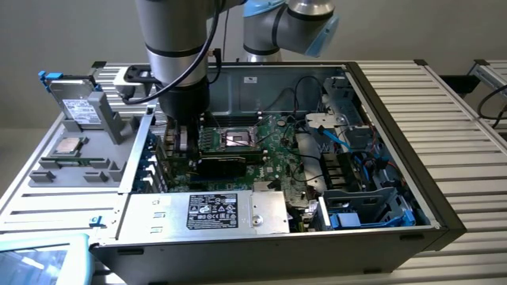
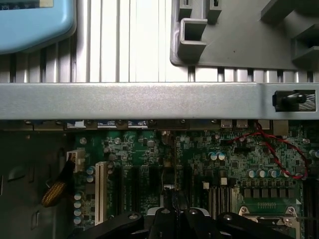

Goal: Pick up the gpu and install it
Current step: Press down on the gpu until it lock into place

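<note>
The gpu (image 1: 230, 163), a black block with a green card edge along its top, stands on edge low over the large green motherboard (image 1: 273, 145) inside the open computer case. My gripper (image 1: 187, 151) reaches down into the case at the card's end nearest the case's rear wall, on the exterior view's left. In the wrist view the gripper (image 2: 177, 216) has its dark fingers close together, shut on the thin edge of the gpu (image 2: 168, 181), which runs between the expansion slots of the motherboard (image 2: 249, 159) toward the case wall (image 2: 149, 99).
A silver power supply (image 1: 210, 211) fills the case's near side, and a drive cage with blue cables (image 1: 364, 208) sits on the exterior view's right. Outside the case on the left, a grey tray (image 1: 79, 160) carries a silver white-labelled drive (image 1: 78, 110). A red wire (image 2: 279, 149) loops over the board.
</note>
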`<action>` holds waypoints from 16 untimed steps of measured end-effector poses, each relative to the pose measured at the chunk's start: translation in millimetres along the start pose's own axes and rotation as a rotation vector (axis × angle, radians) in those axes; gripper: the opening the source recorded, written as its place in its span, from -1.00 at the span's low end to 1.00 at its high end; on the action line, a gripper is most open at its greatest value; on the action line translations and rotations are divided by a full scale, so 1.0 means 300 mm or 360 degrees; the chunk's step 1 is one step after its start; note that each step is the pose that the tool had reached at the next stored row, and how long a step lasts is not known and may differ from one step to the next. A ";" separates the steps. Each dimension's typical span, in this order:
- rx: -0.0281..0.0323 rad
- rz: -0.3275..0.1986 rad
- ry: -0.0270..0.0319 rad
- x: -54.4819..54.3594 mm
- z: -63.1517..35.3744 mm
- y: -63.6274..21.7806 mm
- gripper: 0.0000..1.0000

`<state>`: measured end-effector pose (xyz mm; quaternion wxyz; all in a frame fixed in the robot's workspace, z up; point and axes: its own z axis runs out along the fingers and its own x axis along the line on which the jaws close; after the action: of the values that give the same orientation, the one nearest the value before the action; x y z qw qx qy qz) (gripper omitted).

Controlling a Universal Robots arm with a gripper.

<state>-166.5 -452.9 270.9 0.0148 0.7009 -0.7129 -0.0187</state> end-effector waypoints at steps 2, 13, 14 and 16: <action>0.00000 0.0000 -0.00004 0.000 0.003 0.000 -0.71; -0.00007 0.0000 -0.00005 0.000 0.015 0.000 -0.71; -0.00005 0.0000 -0.00011 0.000 0.017 -0.001 -0.71; 0.00006 0.0000 -0.00028 0.000 0.021 -0.001 -0.71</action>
<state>-166.4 -452.9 264.6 0.0140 0.7010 -0.7128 -0.0192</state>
